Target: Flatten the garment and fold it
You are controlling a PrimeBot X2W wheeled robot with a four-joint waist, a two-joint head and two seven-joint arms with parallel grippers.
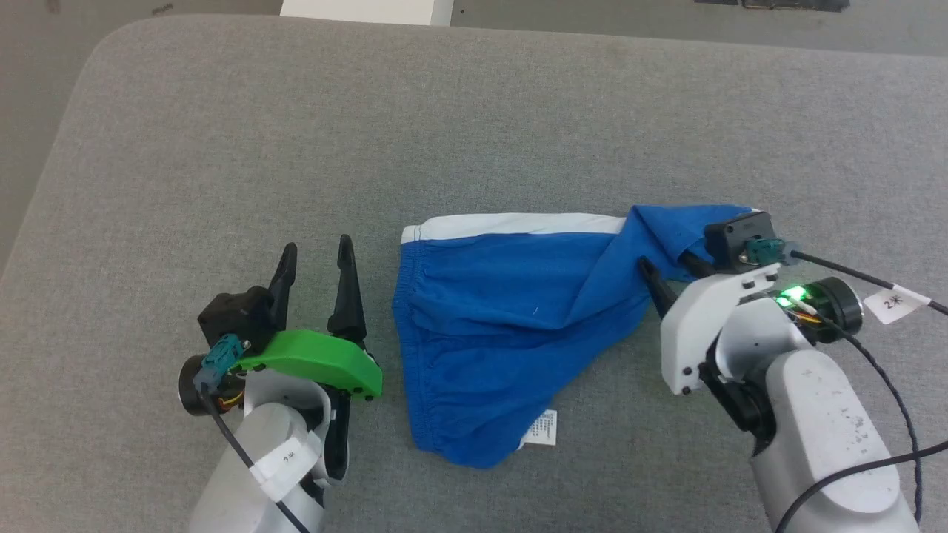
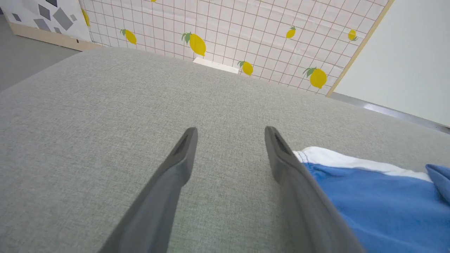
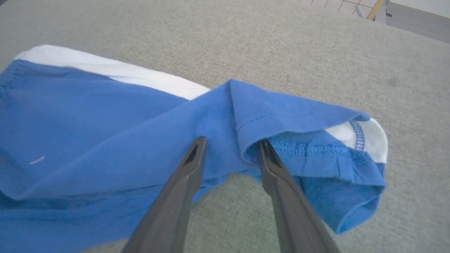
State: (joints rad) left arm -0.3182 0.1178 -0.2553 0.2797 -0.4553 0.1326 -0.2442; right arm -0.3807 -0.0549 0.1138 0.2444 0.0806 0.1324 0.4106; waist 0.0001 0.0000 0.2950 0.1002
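Note:
The garment (image 1: 489, 311), bright blue shorts with a white side stripe (image 1: 511, 224), lies crumpled on the grey cushion, its gathered waistband (image 1: 404, 318) to the left and its care tag (image 1: 544, 428) at the near edge. The right leg end is folded over. My right gripper (image 1: 670, 270) is open at that fold; in the right wrist view the right gripper (image 3: 232, 142) straddles a ridge of the garment (image 3: 88, 123), one fingertip at the hem's opening. My left gripper (image 1: 317, 246) rests open just left of the waistband. The left gripper (image 2: 231, 130) holds nothing, with the garment (image 2: 369, 189) beside its right finger.
The grey cushion (image 1: 222, 148) has a rounded corner at the far left and floor beyond its left edge. A white object (image 1: 366, 11) sits past the far edge. A lemon-patterned wall (image 2: 246, 28) stands behind. A tagged cable (image 1: 896, 300) trails from my right wrist.

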